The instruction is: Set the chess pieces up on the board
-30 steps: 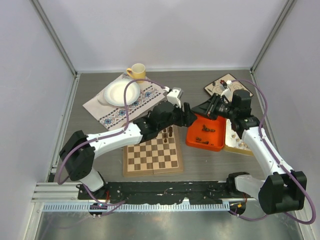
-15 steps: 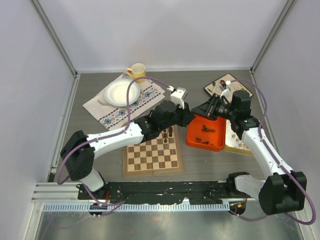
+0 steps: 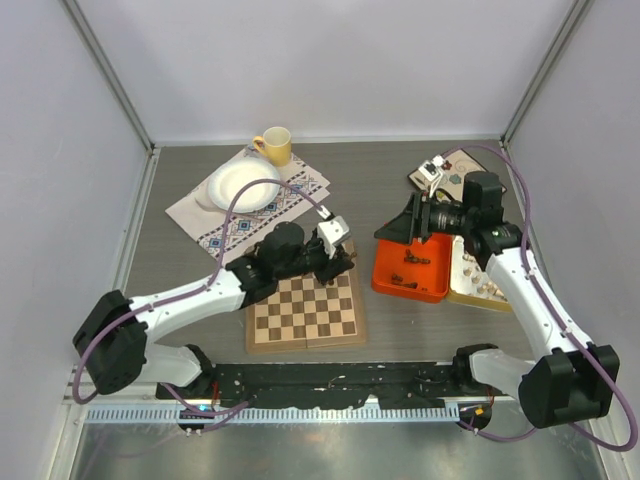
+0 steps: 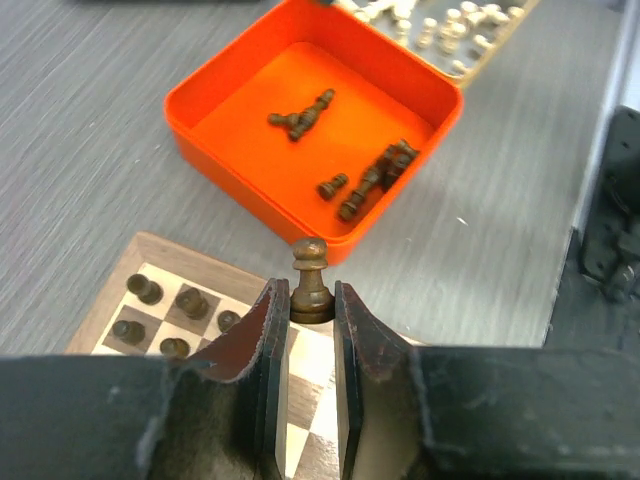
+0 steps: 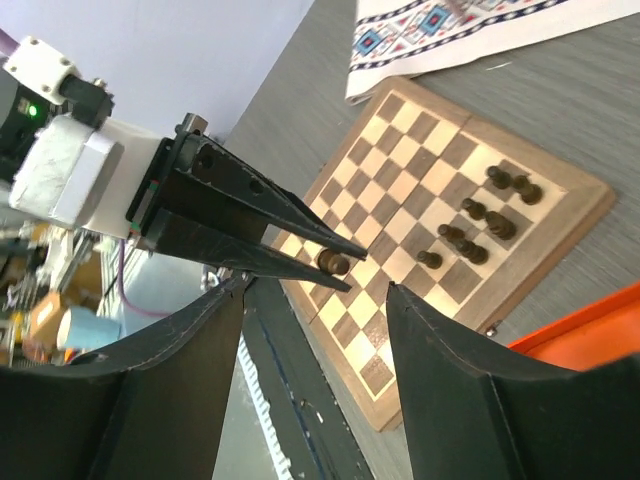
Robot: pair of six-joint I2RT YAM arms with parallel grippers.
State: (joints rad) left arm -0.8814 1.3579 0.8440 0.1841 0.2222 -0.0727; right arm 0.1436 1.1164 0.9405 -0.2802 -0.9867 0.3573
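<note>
Board point(image 3: 300, 312) at centre-left, just in front of the patterned cloth point(image 3: 215, 232). Most squares bare. Small cluster of dark pieces point(image 5: 470, 228) standing upright at the far corner nearest the orange tray point(image 3: 385, 282), roughly seven, in two loose rows. No pale piece seen on any square.

Left gripper point(image 4: 311, 300) over the board's right side, near that cluster. Clamped on a dark pawn point(image 4: 310, 262), fingers pinching its base, head poking out above them. Pawn upright. Not touching a square, but well above the board.

Orange tray just beside the board's right edge. Loose dark men point(image 4: 372, 178) lying on their sides inside, in three small heaps, perhaps ten. Judged as the bulk of the dark set yet to go.

Right gripper point(image 3: 398, 230) above the tray's far-left corner, fingers spread wide, nothing between them.

Pale tray point(image 3: 470, 300) touching the orange one on its right, with pale pieces point(image 4: 440, 20) crowded inside, seemingly untouched.

Judgement: early stage. Part of one dark row started, one pawn in transit, remaining dark men and the whole pale set left to place. Tidy alignment of the standing cluster also likely needed.
</note>
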